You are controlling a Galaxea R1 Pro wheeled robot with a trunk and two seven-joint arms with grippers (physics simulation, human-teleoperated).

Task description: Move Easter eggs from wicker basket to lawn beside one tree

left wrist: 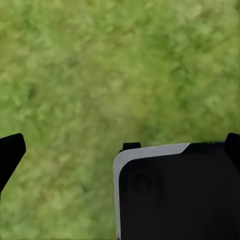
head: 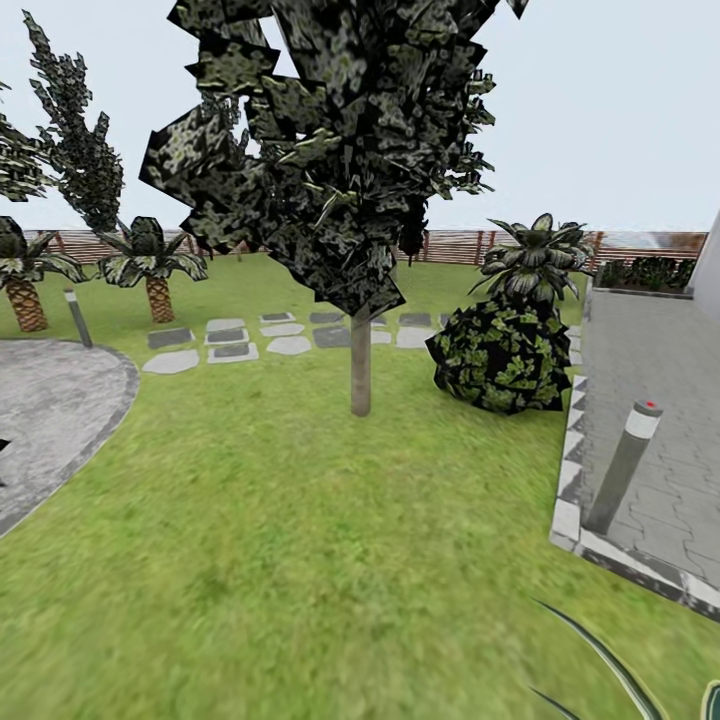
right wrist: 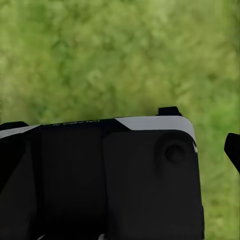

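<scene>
A thin-stemmed tree (head: 360, 365) stands mid-lawn (head: 300, 560), its crown cut off above. Both wrist views show blurred grass behind dark robot parts; whether either gripper is wide or narrow, I cannot tell.

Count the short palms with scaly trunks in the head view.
2 for certain: one palm at the far left edge, another just right of it, near the paving stones. A similar frond crown rises behind the round bush, its trunk hidden.
</scene>
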